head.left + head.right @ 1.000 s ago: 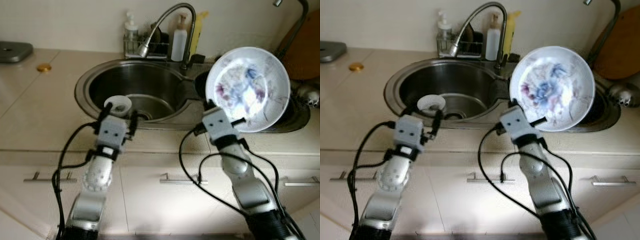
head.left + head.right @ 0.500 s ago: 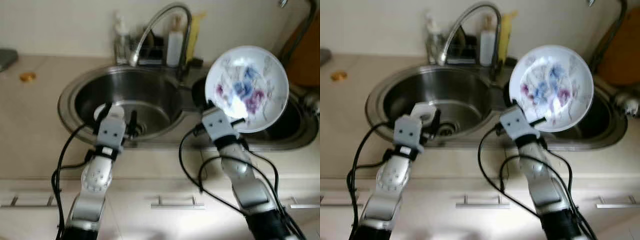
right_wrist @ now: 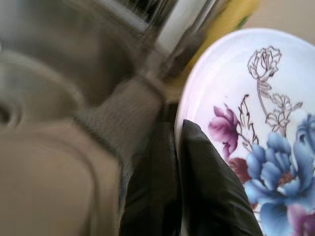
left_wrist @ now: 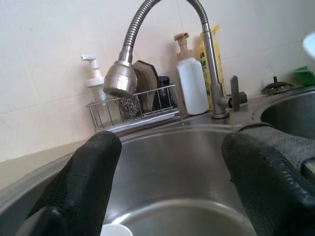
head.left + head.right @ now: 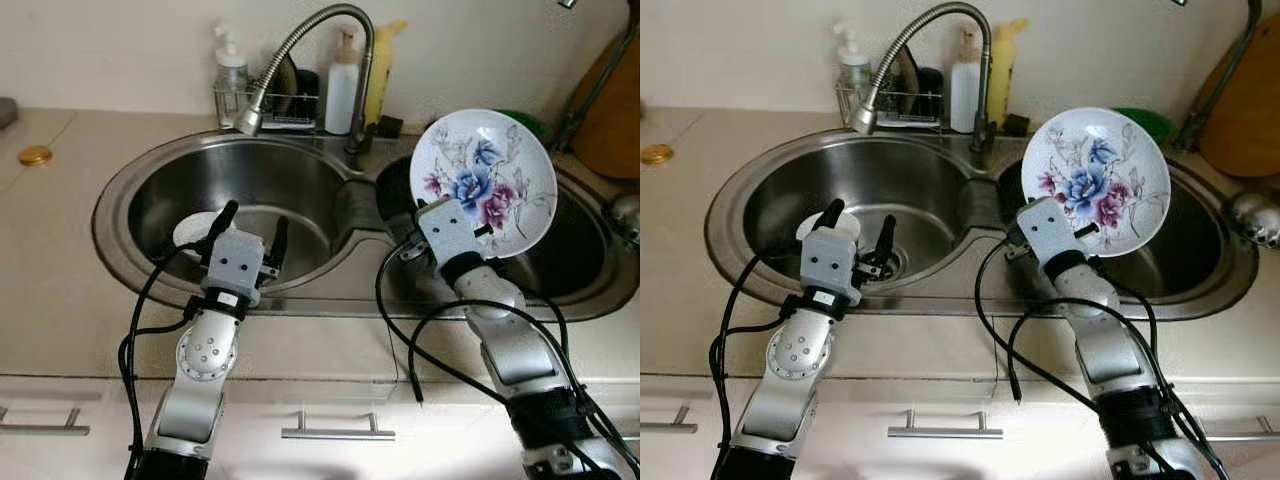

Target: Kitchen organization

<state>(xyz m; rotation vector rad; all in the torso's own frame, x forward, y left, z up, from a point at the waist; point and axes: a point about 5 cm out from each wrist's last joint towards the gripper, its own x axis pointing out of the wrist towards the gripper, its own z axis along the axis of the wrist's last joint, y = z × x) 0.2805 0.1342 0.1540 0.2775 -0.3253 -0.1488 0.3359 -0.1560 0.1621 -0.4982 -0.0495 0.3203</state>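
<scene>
While floral plate stands on edge above right basin, right gripper has fingers clamped on its lower rim. Left gripper: fingers spread wide, holding nothing, over left basin near small white dish. Judgement: lower plate slowly, keep rim clear of faucet, desk edge.

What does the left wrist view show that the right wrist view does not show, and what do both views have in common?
The left wrist view alone gives a sharp look at the faucet, the wire rack and the pump bottle, seen between the open jaws of the left gripper over the left sink basin. The right wrist view alone gives the flowered plate close up, its edge clamped by the right gripper. Both share the white bottle and the yellow bottle behind the sink, blurred in the right wrist view.
</scene>
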